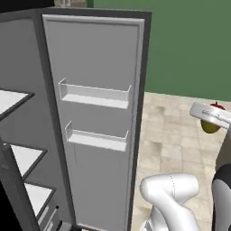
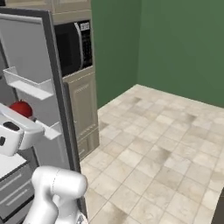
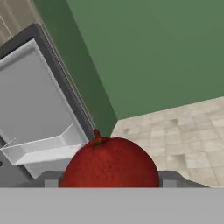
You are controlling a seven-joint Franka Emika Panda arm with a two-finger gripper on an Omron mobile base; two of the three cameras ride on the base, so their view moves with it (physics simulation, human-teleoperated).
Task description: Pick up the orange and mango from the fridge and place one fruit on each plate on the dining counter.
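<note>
Mango [image 3: 109,162] sits clamped in the jaws beside the fridge [image 1: 97,117] door.

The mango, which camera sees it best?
The hand view: the mango is big and close there, red with a little stem. In the left base view it peeks red and yellow past the white hand. In the right base view just a red bit shows.

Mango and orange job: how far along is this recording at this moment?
Done: the fridge door stands open and the mango is out of it. In hand: the gripper holds the mango over the tiled floor, beside the door. Left: placing it on a plate, and the orange; neither plates nor orange can be judged here.
</note>
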